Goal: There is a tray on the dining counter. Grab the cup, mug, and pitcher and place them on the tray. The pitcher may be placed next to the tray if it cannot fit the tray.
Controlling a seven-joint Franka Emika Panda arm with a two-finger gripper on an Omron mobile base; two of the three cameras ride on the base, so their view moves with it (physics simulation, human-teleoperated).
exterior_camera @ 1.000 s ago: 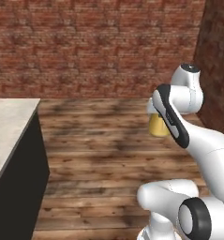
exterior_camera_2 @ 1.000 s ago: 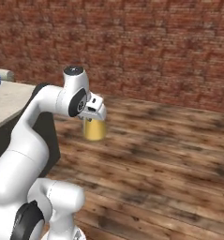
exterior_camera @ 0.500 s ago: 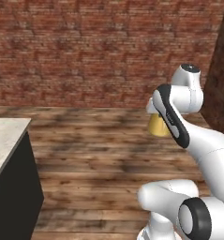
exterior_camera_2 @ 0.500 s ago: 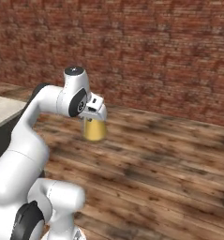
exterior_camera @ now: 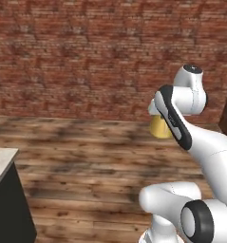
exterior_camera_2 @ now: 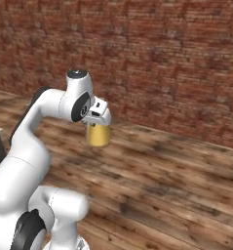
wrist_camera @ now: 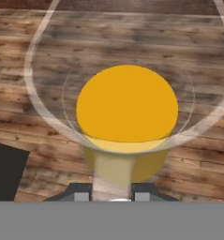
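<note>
The gripper is clamped on the pitcher — a jolt while driving could slop its amber liquid.

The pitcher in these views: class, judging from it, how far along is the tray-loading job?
Done: nothing can be confirmed, since no tray, cup or mug appears. In hand: the hand grips the pitcher of amber liquid, held above the wooden floor. Left: setting the pitcher on or beside the tray; a corner of pale counter shows at the left.
</note>
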